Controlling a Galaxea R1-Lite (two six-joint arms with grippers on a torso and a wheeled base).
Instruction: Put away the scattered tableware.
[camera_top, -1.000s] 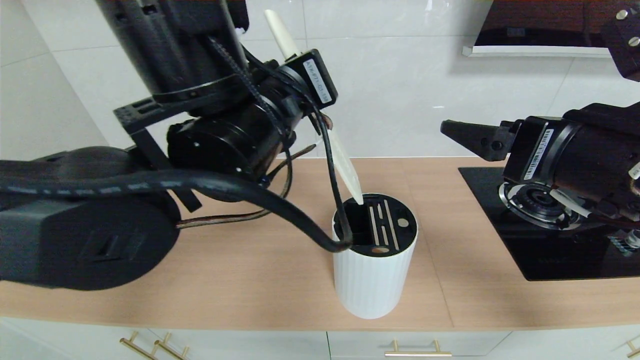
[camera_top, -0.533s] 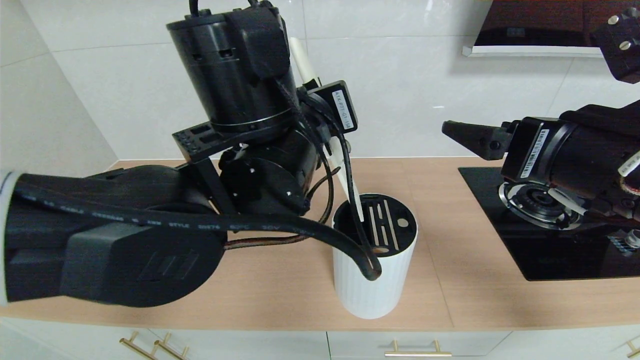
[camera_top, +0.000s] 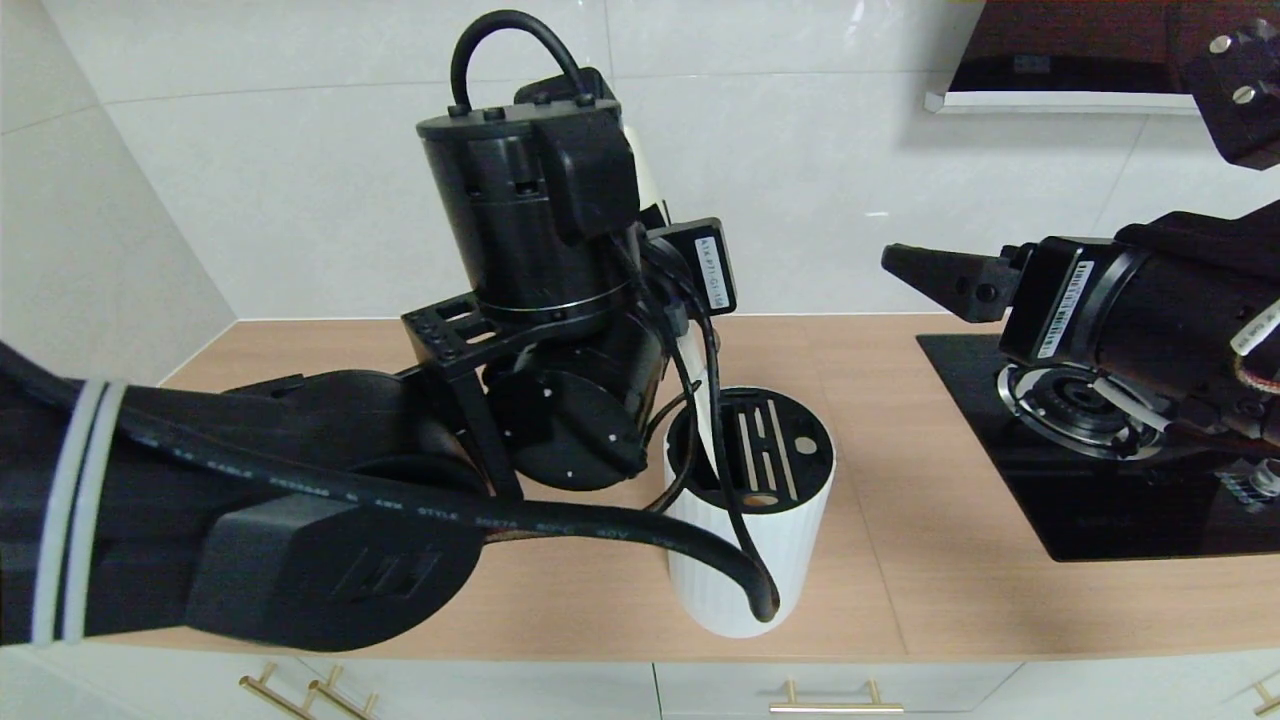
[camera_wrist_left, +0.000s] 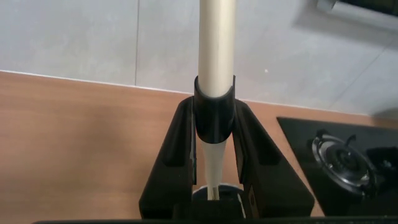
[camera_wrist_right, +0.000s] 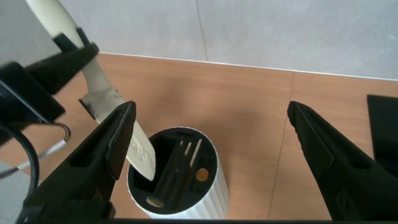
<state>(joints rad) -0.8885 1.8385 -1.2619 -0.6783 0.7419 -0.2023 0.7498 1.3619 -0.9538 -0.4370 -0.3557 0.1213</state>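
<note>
Step (judged): seating the knife in the white ribbed holder on the counter.
Knife position: cream handle up, blade angled down, tip at the holder's wide opening beside the narrow slots. How deep it sits is hidden by cables.
Left claw: clenched on the knife handle, directly above the holder.
Right claw: spread wide, holding and touching nothing, hanging apart to the side near the stove.
Method note: bring the blade closer to upright before lowering, so it does not wedge on the black rim. Descend slowly and release only once the knife stands by itself.
Risk: a sideways push could tip the holder, and the left arm's cable hangs in front of it.
</note>
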